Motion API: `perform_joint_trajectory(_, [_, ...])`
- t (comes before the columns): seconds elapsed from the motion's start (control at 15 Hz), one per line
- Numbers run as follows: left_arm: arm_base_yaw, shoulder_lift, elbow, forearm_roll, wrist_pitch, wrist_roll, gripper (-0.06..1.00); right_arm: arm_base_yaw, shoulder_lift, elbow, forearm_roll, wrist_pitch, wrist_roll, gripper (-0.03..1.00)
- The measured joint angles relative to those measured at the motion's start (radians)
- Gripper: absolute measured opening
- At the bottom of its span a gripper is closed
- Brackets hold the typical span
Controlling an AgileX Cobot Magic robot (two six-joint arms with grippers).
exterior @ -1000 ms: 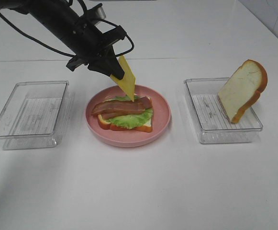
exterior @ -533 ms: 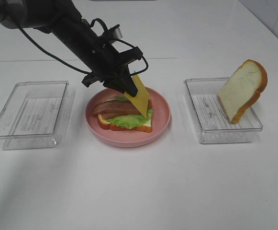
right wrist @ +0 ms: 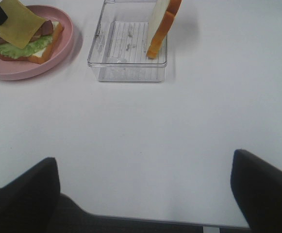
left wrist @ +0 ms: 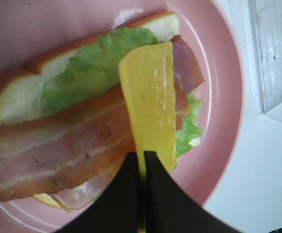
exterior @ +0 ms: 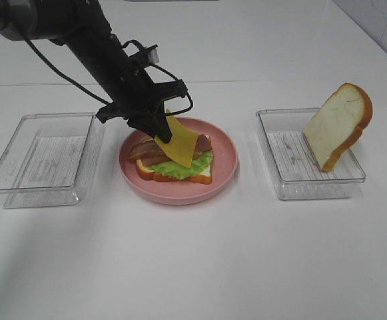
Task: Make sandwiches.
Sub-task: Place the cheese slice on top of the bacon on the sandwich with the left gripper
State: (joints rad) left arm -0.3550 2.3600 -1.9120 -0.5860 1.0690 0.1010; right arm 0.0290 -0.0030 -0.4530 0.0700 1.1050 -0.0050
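Observation:
A pink plate (exterior: 223, 167) holds an open stack: a bread slice (left wrist: 14, 97), green lettuce (left wrist: 92, 73) and bacon strips (left wrist: 58, 150). My left gripper (exterior: 156, 130) is shut on one edge of the yellow cheese square (exterior: 180, 141). The cheese (left wrist: 150, 102) hangs tilted, its lower part resting on the bacon. The left gripper (left wrist: 143, 160) pinches it tightly. A second bread slice (exterior: 336, 127) leans upright in the right clear tray (exterior: 293, 167). My right gripper (right wrist: 143, 160) is open and empty over bare table, short of that tray (right wrist: 126, 48).
An empty clear tray (exterior: 43, 157) lies left of the plate. The left arm and its cables reach in from the upper left over the table. In the right wrist view the plate (right wrist: 68, 46) lies beside the tray with the leaning bread (right wrist: 162, 19).
My left gripper has come down and moved slightly left, lowering the cheese from above the plate's far rim onto the bacon. The right arm and the leaning bread have not moved.

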Motion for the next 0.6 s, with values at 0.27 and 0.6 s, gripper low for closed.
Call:
perform_joint_trajectory(0.27, [0.0,0.024,0.0,0.023,0.004,-0.001,0.0,0.0,0.0,0.0,0.0,0.0,0.0,0.92])
perform_joint_trajectory(0.6, [0.0,0.024,0.0,0.023,0.005,-0.004,0.26,0.0,0.0,0.0,0.0,0.0,0.0,0.92])
